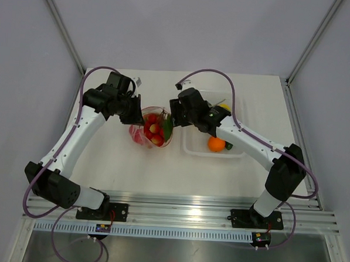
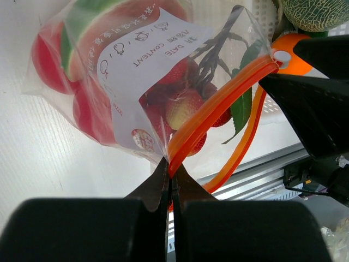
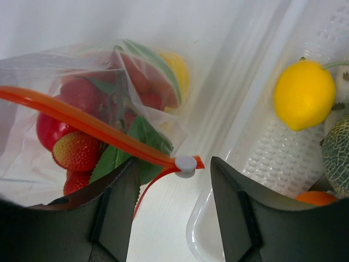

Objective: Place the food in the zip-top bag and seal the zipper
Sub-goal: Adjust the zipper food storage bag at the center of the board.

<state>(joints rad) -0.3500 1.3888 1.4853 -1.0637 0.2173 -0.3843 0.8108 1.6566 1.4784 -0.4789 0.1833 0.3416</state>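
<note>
White tray (image 1: 193,147) sits just right of the bag. Inside it: lemon (image 3: 304,94) at the far end, orange (image 1: 216,144) at the near end, and a netted green melon (image 3: 338,155) partly cut off by the frame edge. Both arms crowd the bag mouth, one from each side, and only the bag lies between the grippers.

Zip-top bag (image 1: 141,135) is mid-table between the arms. It's clear and crinkled, with a white printed label (image 2: 136,54) on one face. The food (image 2: 180,106) shows through: red apples, strawberries, a watermelon-pattern piece, a green leaf, something yellow at the back.

Zipper (image 2: 218,103) is an orange-red strip bowed slackly between the grippers. One track curves, the other sags below it in a loop, so the mouth is not closed along its length. White slider (image 3: 185,165) sits at the right end.

Left gripper (image 2: 171,170) is clamped tight on the zipper's left end. Right gripper (image 3: 173,162) has its jaws apart, straddling the slider, with no visible grip on it.
</note>
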